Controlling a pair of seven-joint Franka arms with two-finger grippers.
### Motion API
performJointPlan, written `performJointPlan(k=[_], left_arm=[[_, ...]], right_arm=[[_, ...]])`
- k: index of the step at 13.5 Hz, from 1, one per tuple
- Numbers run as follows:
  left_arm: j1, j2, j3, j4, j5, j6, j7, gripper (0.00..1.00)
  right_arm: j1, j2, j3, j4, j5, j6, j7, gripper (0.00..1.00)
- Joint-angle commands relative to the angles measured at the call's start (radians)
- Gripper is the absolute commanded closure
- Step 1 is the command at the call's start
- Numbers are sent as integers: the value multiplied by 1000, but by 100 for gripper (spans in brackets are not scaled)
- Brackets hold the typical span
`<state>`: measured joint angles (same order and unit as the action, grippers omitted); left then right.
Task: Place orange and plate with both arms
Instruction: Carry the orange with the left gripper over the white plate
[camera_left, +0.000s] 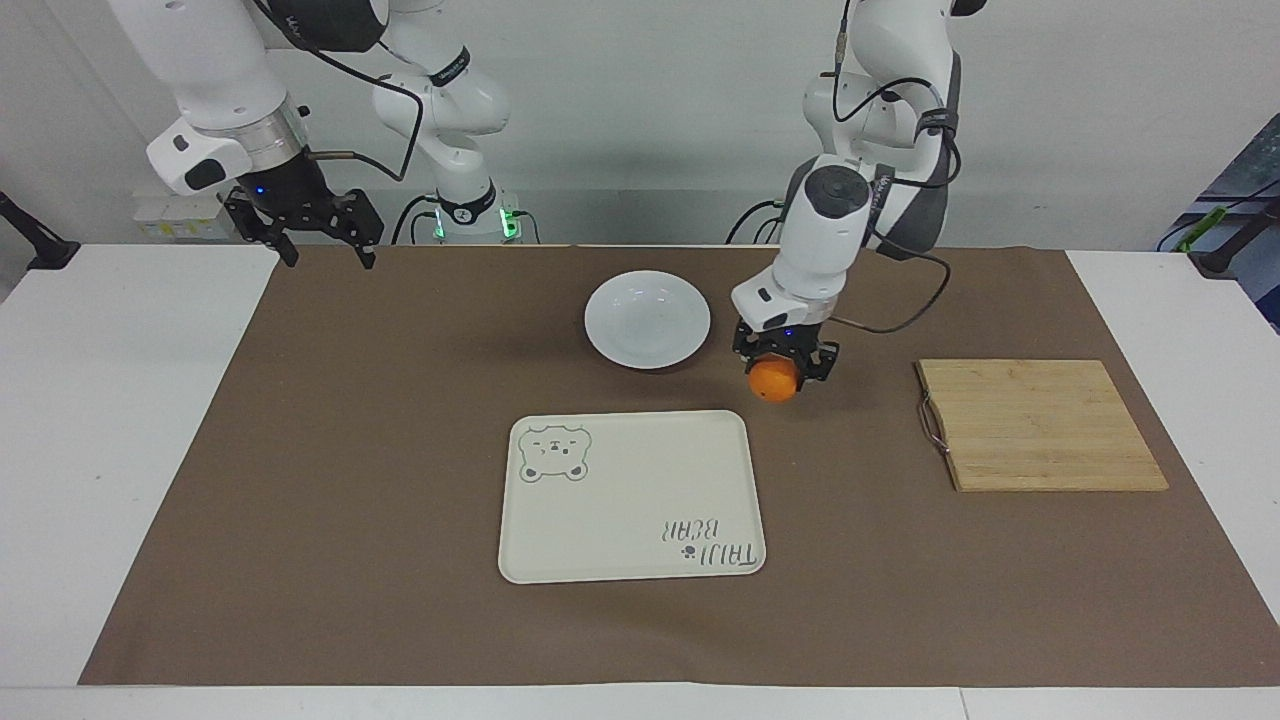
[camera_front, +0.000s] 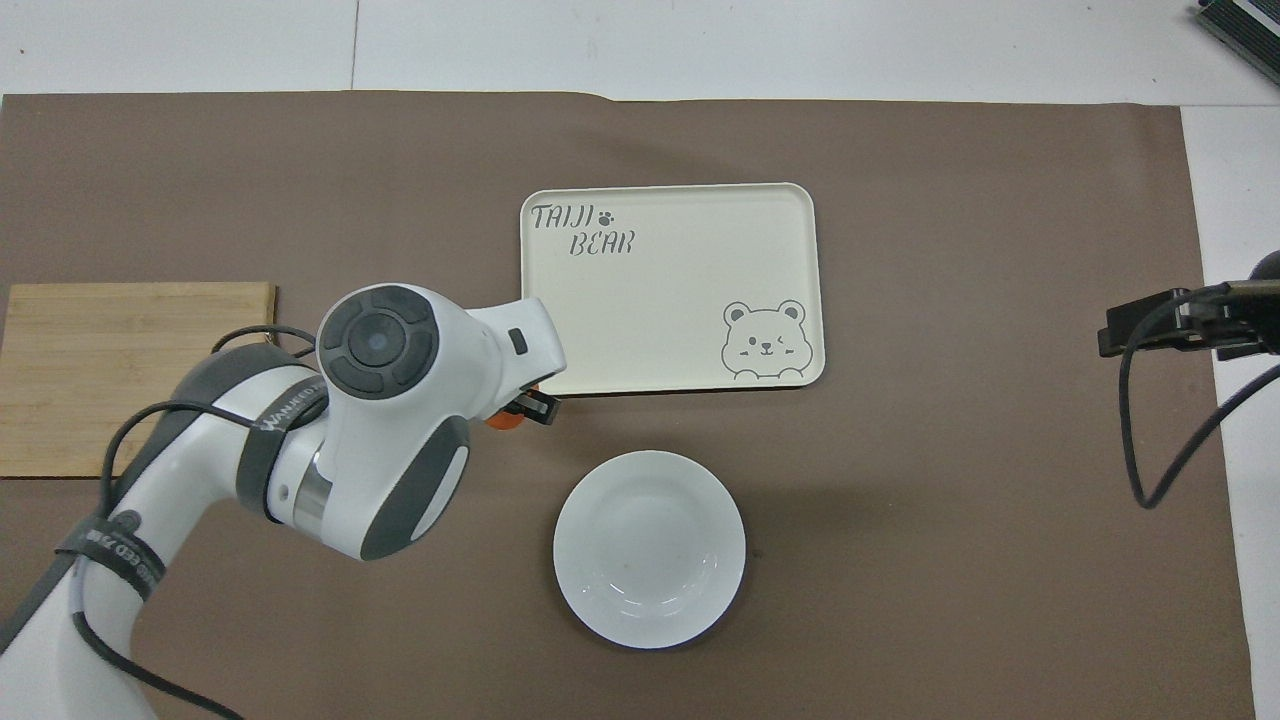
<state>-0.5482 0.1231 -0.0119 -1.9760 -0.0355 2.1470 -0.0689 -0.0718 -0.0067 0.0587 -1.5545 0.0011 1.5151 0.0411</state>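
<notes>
Brown mat (camera_left: 350, 480) covers most of the table; all items sit on it.

Tray (camera_left: 630, 500), cream with a bear drawing, lies mid-table and holds nothing. Judged: the plate is the likely target for the orange, so neither placement is done.

Board (camera_left: 1040, 425), wooden, lies at the left arm's end of the table, bare.

Plate (camera_left: 647, 320) rests flat on the mat, nearer to the robots than the tray and apart from it. No gripper touches it. Plate step not yet begun.

Left gripper (camera_left: 783, 362) hangs in the air between board and tray, over bare mat just beside the tray's corner and the plate's rim. Its fingers are clamped on the orange (camera_left: 774, 380), which is clear of the mat. In the overhead view the arm hides nearly all of the fruit; only a sliver (camera_front: 500, 421) shows.

Right gripper (camera_left: 318, 240) waits, raised over the mat's corner at the right arm's end, jaws spread wide, empty.

Status, judged: orange picked and in transit; remaining are its release, and the whole plate move by the right arm.
</notes>
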Motion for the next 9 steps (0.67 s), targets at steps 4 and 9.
performJointPlan(k=[4,9], left_arm=[[-196,-74,23,-104,-77,7,-175,100],[-216,-83,21,-122,-118,31,-184,100]], right_arm=[[-6,-18,1,-19,2,-3,-20,0],[-6,-18,1,-19,2,-3,-20,0]])
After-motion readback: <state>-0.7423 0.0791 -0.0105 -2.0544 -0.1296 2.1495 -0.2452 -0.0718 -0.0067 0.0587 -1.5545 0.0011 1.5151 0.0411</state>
